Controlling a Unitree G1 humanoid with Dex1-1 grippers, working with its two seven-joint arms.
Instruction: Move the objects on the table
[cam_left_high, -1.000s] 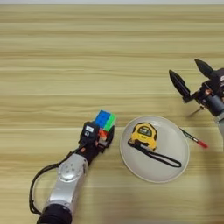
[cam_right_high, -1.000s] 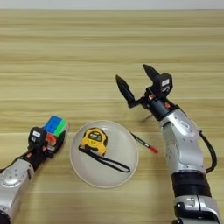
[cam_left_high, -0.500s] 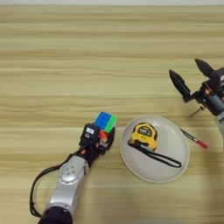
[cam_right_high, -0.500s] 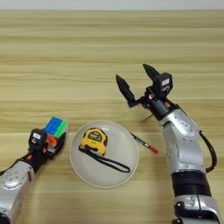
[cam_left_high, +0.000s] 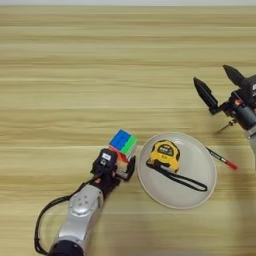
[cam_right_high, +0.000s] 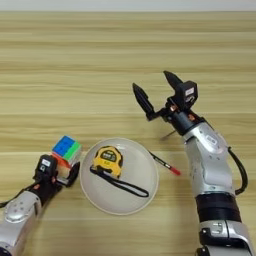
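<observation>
The puzzle cube (cam_left_high: 123, 142), blue and green on top with a red side, sits just left of the plate. My left gripper (cam_left_high: 119, 161) reaches in from the near side and is opening around the cube's lower part, one black finger on each side. At the right, my right gripper (cam_right_high: 151, 81) hovers above the table (cam_left_high: 75, 75) with its two pointed fingers spread wide and nothing between them. The thin dark rod (cam_right_high: 168, 134) lies on the wood just below that gripper, apart from its fingers.
A round off-white plate (cam_left_high: 195, 155) at the near centre holds a yellow-and-black tape measure (cam_left_high: 164, 152) with its strap trailing right. A thin pen with a red tip (cam_left_high: 221, 158) lies by the plate's right rim.
My left gripper and the cube have shifted slightly toward the near edge. The right arm, plate, tape measure and pen have stayed put.
</observation>
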